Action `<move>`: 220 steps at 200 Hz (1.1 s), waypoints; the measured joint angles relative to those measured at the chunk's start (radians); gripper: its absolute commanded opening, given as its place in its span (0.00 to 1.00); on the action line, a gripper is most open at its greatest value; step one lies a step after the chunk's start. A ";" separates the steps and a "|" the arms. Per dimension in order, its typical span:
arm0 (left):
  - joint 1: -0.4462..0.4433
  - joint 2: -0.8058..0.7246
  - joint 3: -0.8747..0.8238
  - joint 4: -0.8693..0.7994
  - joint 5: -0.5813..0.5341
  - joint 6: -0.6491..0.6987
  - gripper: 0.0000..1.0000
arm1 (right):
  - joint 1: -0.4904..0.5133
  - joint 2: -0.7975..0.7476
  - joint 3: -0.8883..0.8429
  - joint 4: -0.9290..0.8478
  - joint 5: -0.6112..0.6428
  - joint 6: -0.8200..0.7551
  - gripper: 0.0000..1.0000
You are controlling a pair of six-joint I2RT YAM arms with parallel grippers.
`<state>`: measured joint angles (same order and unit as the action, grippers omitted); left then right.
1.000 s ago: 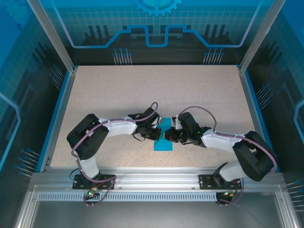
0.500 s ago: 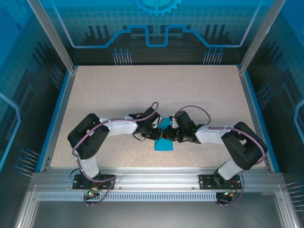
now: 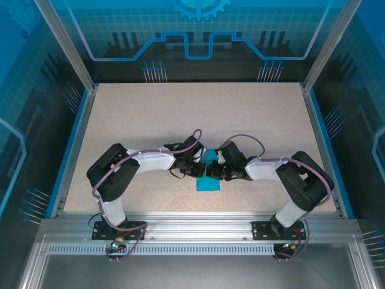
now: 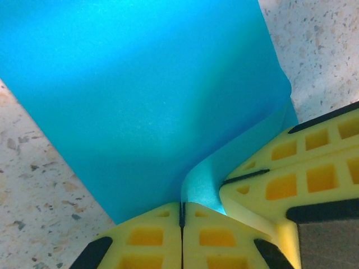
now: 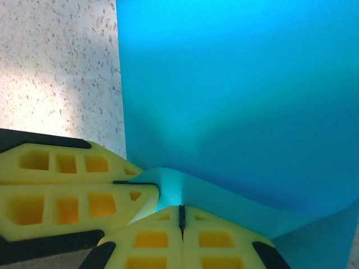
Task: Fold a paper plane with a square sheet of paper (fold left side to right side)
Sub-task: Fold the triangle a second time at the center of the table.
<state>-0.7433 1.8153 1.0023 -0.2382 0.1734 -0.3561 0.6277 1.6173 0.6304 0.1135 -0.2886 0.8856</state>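
The cyan-blue sheet of paper (image 3: 209,185) lies near the table's front middle, folded narrower than a square; both arms hide its centre. My left gripper (image 3: 201,170) and right gripper (image 3: 212,171) meet tip to tip over it. In the left wrist view the paper (image 4: 146,95) curls up into the seam of my shut left gripper (image 4: 182,210), with the right gripper's fingers (image 4: 291,168) beside it. Seen from the right wrist, a raised flap of the paper (image 5: 235,95) runs into my shut right gripper (image 5: 180,213), and the left gripper's fingers (image 5: 67,190) touch alongside.
The speckled beige table (image 3: 198,114) has a blue rim (image 3: 77,138) on both sides. Aluminium posts (image 3: 63,42) stand at the back corners, and a metal rail (image 3: 192,226) carrying both arm bases runs along the front.
The right arm has folded its elbow closer, lowering the right gripper beside the left one over the paper. The left arm has barely moved.
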 measured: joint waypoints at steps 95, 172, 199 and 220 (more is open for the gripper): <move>-0.005 -0.013 0.003 -0.021 -0.013 0.016 0.23 | 0.000 0.000 -0.009 -0.004 0.012 -0.011 0.00; 0.014 -0.248 -0.013 -0.113 0.000 0.013 0.29 | 0.000 -0.001 -0.011 0.000 0.015 -0.011 0.00; 0.014 -0.254 -0.077 -0.069 0.138 -0.024 0.27 | 0.000 -0.001 -0.011 0.000 0.015 -0.011 0.00; 0.014 -0.234 -0.123 -0.015 0.245 -0.065 0.26 | 0.000 -0.002 -0.011 0.000 0.015 -0.011 0.00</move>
<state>-0.7292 1.5814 0.8791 -0.2535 0.4179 -0.4213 0.6277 1.6157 0.6189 0.1139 -0.2733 0.8742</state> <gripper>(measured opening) 0.264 0.044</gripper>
